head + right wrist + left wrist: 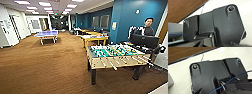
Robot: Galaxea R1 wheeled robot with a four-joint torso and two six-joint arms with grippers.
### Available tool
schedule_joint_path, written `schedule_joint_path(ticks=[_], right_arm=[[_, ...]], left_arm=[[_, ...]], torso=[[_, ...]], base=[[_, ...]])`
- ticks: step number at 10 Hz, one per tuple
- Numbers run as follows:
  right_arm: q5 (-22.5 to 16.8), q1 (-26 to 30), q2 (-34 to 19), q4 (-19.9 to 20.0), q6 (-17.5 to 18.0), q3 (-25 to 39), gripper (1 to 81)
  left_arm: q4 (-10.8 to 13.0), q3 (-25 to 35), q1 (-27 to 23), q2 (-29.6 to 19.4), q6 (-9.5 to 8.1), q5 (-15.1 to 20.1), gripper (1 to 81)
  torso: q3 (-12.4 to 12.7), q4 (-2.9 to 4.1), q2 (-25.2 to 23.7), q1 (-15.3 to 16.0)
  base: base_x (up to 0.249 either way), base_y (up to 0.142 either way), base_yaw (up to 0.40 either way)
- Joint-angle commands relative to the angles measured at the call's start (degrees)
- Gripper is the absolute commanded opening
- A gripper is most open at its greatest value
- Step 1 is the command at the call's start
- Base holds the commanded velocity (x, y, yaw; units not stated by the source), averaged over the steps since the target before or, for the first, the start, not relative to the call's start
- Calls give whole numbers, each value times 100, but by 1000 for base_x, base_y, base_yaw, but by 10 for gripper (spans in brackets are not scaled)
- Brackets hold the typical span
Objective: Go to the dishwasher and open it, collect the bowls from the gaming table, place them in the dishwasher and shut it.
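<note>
Cannot make out the bowls from here: too small and too blurred among the far furniture to place. Judging by the task alone, should be light, stiff and smooth, so prone to slipping. Best pinched across the rim, one side inside and one outside, and kept level. Probably not very fragile, yet worth setting down gently in a wire rack. No telling either where the dishwasher stands. Its door likely heavy and hinged low, so best pulled from the top edge.

Moving outward in the head view. At right of centre, a foosball table with green field and rods, standing on brown carpet. Just behind it, toward upper centre, yellow desks in a row along a teal wall. At upper right, a person behind a dark screen, close beside the foosball table's far end. At upper left, well apart from all that, a blue ping-pong table.

In the left wrist view, a dark plate over a pale surface, crossed by a blue cable. In the right wrist view, much the same plate. Cannot tell how the left jaws or the right jaws stand, nor whether anything is held.
</note>
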Motion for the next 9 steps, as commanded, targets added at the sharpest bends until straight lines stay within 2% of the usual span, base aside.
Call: schedule_joint_path(ticks=[1,9], right_arm=[[-258,316,34,-60,-16,29,811],[-258,289,34,-60,-16,12,811]], left_arm=[[-19,0,-266,-33,47,286,811],[-28,0,-257,-42,-6,286,811]], torso=[[0,0,0,0],[0,0,0,0]], base=[[0,0,190],[0,0,105]])
